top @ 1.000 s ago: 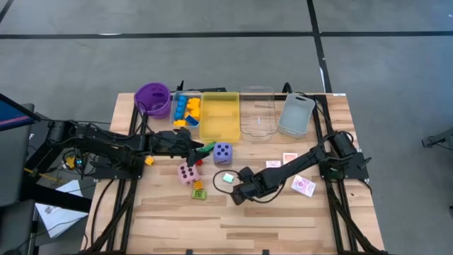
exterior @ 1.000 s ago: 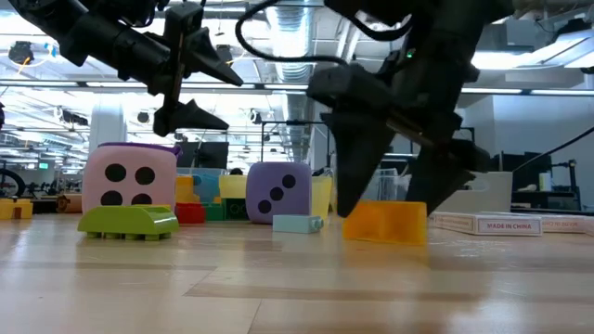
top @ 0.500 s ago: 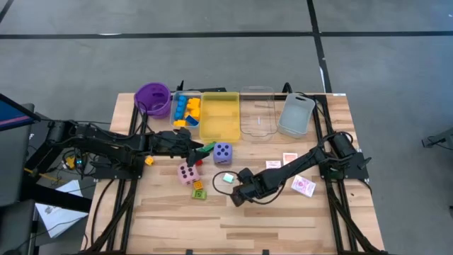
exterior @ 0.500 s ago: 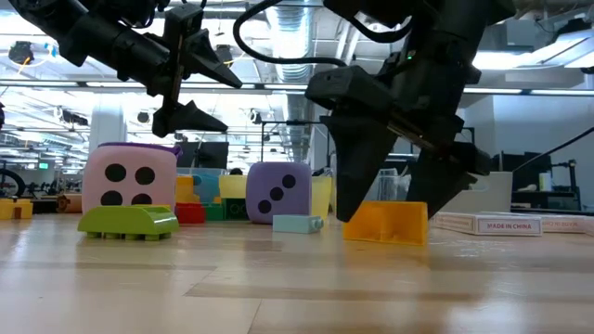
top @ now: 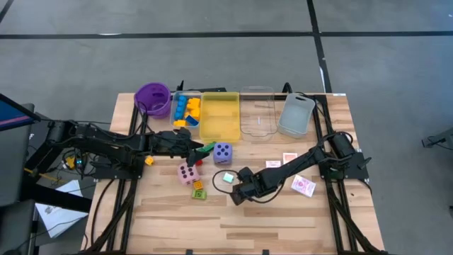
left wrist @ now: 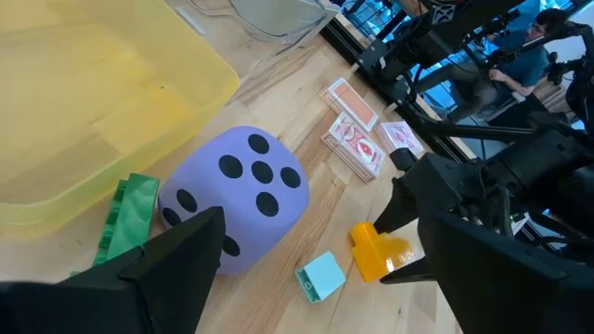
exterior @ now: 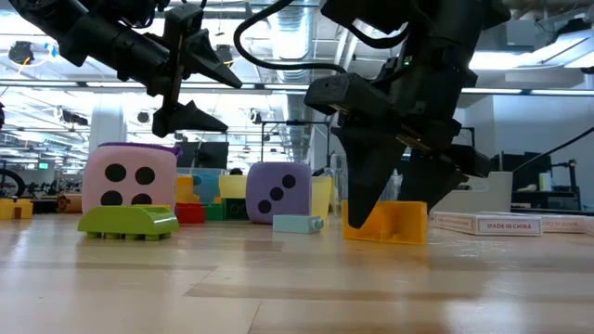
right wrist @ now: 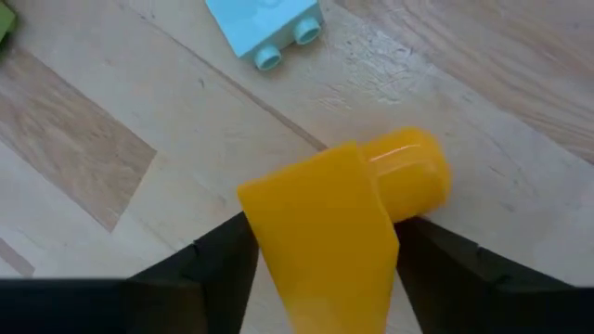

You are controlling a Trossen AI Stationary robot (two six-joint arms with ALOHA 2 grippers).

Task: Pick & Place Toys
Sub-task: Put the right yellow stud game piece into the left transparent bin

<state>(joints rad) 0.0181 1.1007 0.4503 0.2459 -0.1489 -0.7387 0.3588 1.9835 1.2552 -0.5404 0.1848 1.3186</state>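
An orange block (exterior: pixel 385 223) stands on the table near the middle, and my right gripper (exterior: pixel 388 215) comes down over it, shut on it; the wrist view shows the block (right wrist: pixel 320 223) between the fingers. A light blue block (top: pixel 227 178) lies just beyond it. The purple die (top: pixel 222 151) and pink die (top: pixel 187 173) rest on the wood, with a green block (exterior: pixel 128 221) in front of the pink die. My left gripper (top: pixel 195 147) hovers open, above the table and left of the purple die, touching nothing. My right gripper pinches the orange block by its two opposite flat sides (right wrist: pixel 260 232) between its two fingers. The fingers (exterior: pixel 357 190) come steeply from above, slanting down. The block's round stud (right wrist: pixel 408 176) sticks out past the fingers. The block stands with its bottom on the table.
Along the far edge stand a purple cup (top: pixel 153 98), a small tray of blocks (top: pixel 186 110), a yellow tray (top: pixel 220 117), a clear tray (top: pixel 257 113) and a grey tray (top: pixel 296 115). Red-patterned cards (top: pixel 303 185) lie to the right of my right gripper.
My right gripper has stayed over the orange block and drawn its fingers together until they meet the block's sides. The block has kept its place on the table.
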